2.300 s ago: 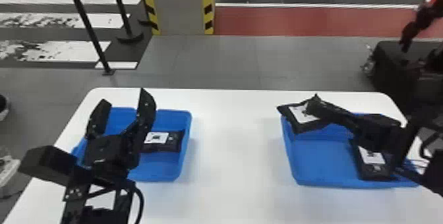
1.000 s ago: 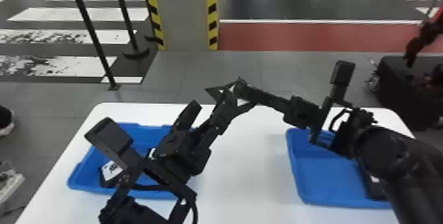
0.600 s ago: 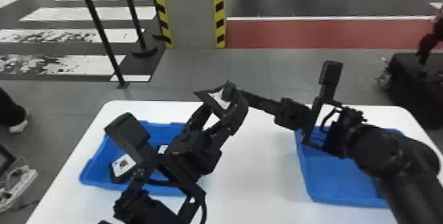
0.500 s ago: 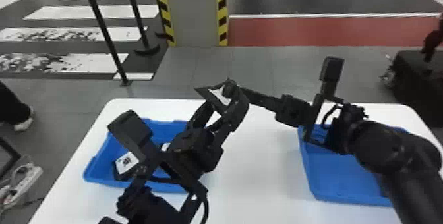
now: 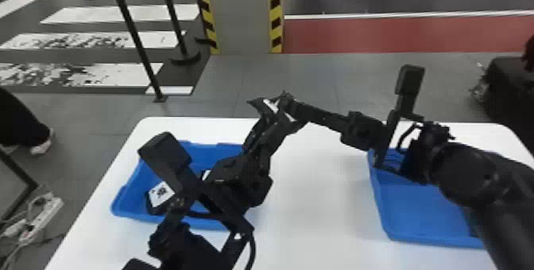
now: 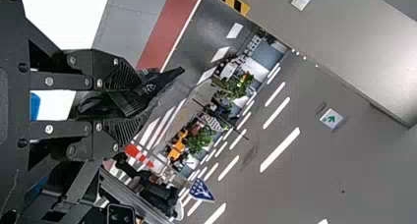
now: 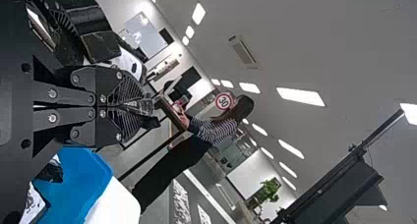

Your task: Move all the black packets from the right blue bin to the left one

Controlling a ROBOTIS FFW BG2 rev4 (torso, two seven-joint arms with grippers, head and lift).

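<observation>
Above the middle of the table in the head view, my left gripper (image 5: 274,124) and my right gripper (image 5: 287,104) meet at one black packet (image 5: 271,105) with a white label. My left gripper (image 6: 118,106) has its fingers on both sides of the crumpled black packet (image 6: 134,97), shut on it. The fingers of my right gripper (image 7: 129,106) are pressed together on a thin edge of it. The left blue bin (image 5: 131,213) holds a labelled packet (image 5: 161,194) and part of another (image 5: 206,174). My right arm partly covers the right blue bin (image 5: 429,239); something dark shows near its right side.
The white table (image 5: 318,209) has bare surface between the bins. Both forearms reach across the bins from the front. A black stand (image 5: 159,97), striped pillar edges (image 5: 275,19) and a power strip (image 5: 43,213) are beyond or beside the table.
My right gripper has brought the packet from the right bin to the middle. My left gripper, open above the left bin before, has moved right and shut on it. The head view has shifted.
</observation>
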